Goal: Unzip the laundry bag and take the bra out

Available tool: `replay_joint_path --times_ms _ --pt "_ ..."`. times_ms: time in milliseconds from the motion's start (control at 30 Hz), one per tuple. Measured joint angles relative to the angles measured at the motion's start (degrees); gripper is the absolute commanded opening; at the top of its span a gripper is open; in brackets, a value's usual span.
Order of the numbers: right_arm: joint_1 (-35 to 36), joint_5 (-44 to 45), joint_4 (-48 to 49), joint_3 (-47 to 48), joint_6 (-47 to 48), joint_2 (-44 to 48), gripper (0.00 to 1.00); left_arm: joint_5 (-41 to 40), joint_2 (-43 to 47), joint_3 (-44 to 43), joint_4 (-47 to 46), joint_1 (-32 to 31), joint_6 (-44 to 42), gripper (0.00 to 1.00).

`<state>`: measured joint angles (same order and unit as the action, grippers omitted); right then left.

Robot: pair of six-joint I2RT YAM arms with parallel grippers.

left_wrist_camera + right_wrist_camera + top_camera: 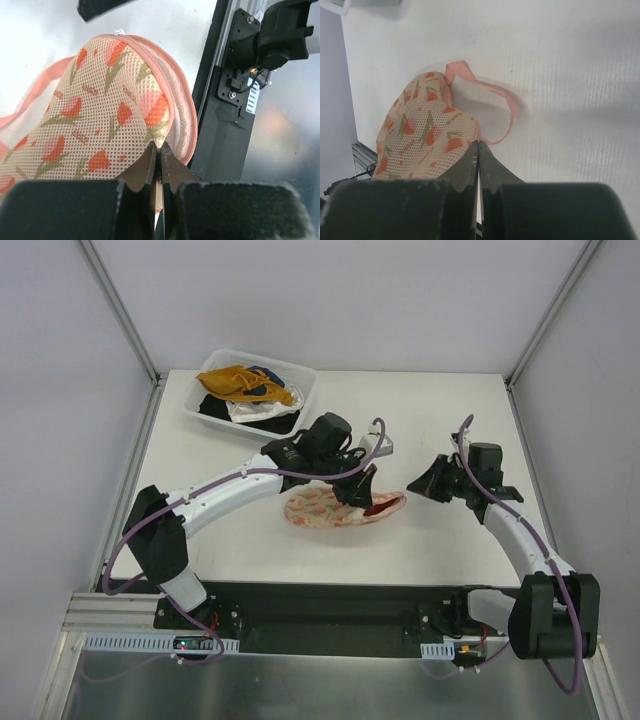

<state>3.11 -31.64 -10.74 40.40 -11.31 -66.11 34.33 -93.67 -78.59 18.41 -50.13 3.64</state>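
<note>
The laundry bag (325,508) is a pale pink mesh pouch with orange-red prints, held up over the table's middle. Its right end gapes, and a dark red patch of the bra (385,505) shows there. My left gripper (357,495) holds up the bag's middle. In the left wrist view it (159,146) is shut on a pinched fold of the mesh (100,115). My right gripper (414,490) sits just right of the bag's open end. In the right wrist view its tips (478,143) are shut, right at the mesh (425,135) and pink rim (507,120), with nothing seen between them.
A clear plastic bin (309,382) at the back left holds mustard-yellow, white and black clothes. A small pale bracket is fixed to the left arm's wrist. The black base rail (220,130) runs along the table's near edge, close to the bag.
</note>
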Motion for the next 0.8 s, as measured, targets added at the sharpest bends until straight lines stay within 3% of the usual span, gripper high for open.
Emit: replay_joint_path --times_ms 133,300,633,800 --pt "0.0 0.0 0.1 -1.0 -1.3 2.0 0.01 -0.4 0.0 -3.3 1.5 0.0 -1.2 0.00" --pt "0.0 2.3 -3.2 -0.8 -0.3 13.7 0.01 -0.5 -0.3 -9.7 2.9 0.0 -4.8 0.00" --pt "-0.7 18.0 -18.6 0.2 1.9 28.2 0.01 -2.1 -7.6 -26.8 4.8 -0.1 -23.2 0.00" --pt "-1.3 25.7 -23.4 1.0 1.9 33.4 0.01 -8.4 -7.8 -27.8 4.2 -2.3 -32.2 0.00"
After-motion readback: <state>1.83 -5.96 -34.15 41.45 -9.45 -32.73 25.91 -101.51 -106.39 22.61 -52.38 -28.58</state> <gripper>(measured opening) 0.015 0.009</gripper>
